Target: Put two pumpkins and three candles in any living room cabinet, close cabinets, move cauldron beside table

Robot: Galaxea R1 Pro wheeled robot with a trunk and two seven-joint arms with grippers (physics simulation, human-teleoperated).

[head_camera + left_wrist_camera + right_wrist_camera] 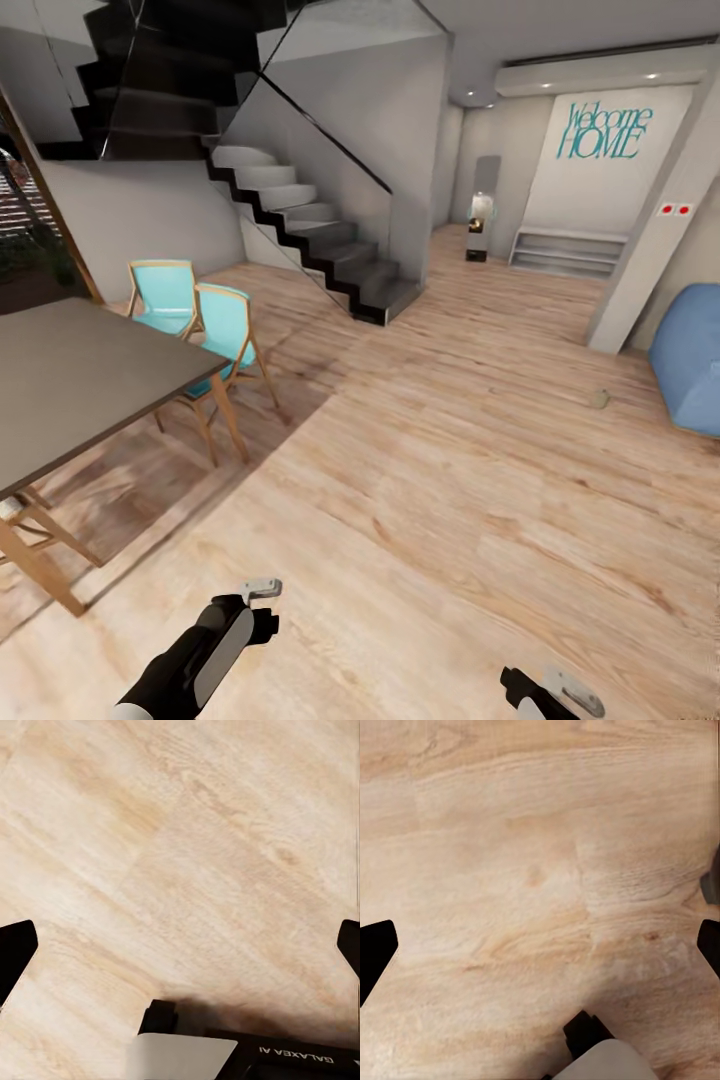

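My left gripper [262, 590] hangs low over the pale wood floor [430, 500] at the near left. In the left wrist view the left gripper [180, 949] is open, its dark fingertips [15, 949] spread wide with only floorboards between them. At the near right, my right gripper [572, 690] is just as low. The right wrist view shows the right gripper [540, 949] open too, with bare floor between its fingertips [375, 949]. A small pale object [598, 399] lies on the floor near the blue sofa [692, 370]; it is too small to identify.
A grey-topped dining table [70, 385] with two turquoise chairs [215, 335] stands at the left. A dark staircase [300, 215] rises behind them. A white pillar [650, 240] and a "Welcome HOME" wall [600, 135] lie far right, with open floor ahead.
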